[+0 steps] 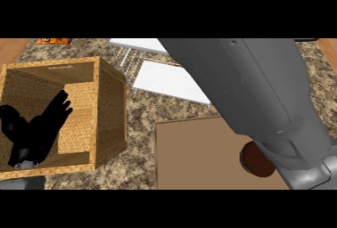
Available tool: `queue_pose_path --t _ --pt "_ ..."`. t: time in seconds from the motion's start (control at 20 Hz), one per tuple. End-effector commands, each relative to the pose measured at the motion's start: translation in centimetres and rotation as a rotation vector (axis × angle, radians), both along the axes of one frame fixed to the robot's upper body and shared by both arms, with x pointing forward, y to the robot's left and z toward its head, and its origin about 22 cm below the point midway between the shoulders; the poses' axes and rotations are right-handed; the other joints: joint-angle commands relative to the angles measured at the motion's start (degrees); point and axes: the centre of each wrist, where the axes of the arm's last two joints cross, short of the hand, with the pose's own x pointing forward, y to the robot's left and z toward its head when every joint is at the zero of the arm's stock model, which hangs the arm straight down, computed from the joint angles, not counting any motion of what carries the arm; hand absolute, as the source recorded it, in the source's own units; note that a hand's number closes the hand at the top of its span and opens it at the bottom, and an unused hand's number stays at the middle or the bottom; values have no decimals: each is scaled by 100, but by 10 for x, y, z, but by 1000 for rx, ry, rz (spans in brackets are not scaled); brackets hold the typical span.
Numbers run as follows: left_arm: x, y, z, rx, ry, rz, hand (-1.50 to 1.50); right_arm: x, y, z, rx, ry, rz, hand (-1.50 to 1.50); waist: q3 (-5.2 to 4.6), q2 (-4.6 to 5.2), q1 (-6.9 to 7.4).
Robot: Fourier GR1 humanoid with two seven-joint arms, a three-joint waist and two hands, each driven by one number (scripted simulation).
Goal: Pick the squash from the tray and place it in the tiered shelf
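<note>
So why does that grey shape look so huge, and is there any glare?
Head view: the grey forearm is close to the camera, so it looms large and hides part of the tray and a reddish-brown round thing; same view, lighting is even, no glare.

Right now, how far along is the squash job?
Done: nothing. A round brown thing, likely the squash, lies on the tray, half hidden by the right forearm. In hand: nothing seen; left robot hand rests open, right robot hand unseen. Left: grasp, carry, place in tiered shelf.
</note>
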Motion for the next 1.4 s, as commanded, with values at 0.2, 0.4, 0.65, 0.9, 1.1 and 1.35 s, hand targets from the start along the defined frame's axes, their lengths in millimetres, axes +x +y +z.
queue_pose_path --t 0.2,0.4,0.65,0.9,1.1,1.35 --pt "-10 -7 -49 -77 149 23 0 18 -9 -1 10 41 -74 150 -136 57 -55" --pt "0 -26 -40 -50 137 -4 0 41 -12 -29 -22 51 -76 150 -136 112 40" --pt "-10 -15 -48 -82 150 11 0 43 -22 -23 -9 3 -78 150 -134 72 -3" --pt "-14 -9 -55 -70 127 11 0 49 -20 -44 0 7 -25 150 -134 64 -25" --pt "-7 -19 -49 -84 128 12 0 54 -19 -34 -6 26 -42 150 -136 82 31" --pt "-8 -1 -52 -61 138 22 0 52 -27 -22 144 -13 -79 150 -135 71 -36"
